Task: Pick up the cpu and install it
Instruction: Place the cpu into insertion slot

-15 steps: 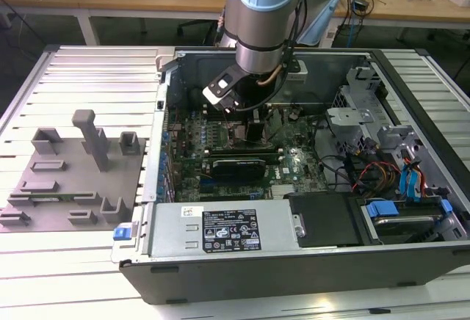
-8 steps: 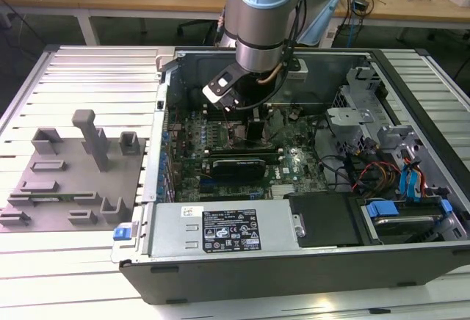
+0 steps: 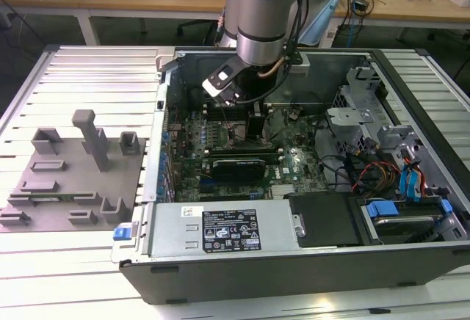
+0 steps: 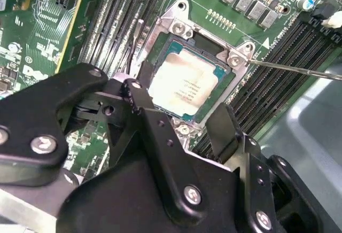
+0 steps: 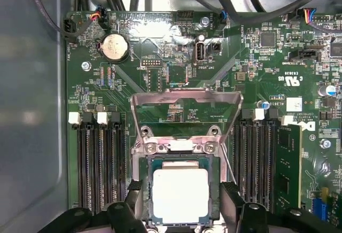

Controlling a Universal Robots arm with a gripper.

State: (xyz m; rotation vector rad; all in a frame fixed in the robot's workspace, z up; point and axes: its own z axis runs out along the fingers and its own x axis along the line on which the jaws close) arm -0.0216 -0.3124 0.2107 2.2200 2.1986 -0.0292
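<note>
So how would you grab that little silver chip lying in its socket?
By two opposite thin edges, coming straight down from above. The chip lies flat inside its socket, so only its top and narrow rim can be reached, and the metal lid stands open along one side. The open pincer hangs with a finger on each of two free sides.

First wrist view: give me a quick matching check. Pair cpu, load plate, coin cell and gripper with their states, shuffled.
Things:
1 cpu
2 load plate
3 coin cell
4 gripper

States:
A swung up, open
B fingers apart, one on either side of the socket
C round and silvery, on the green board
D lying flat in the socket

Pairs: 1-D; 2-A; 3-C; 4-B
</note>
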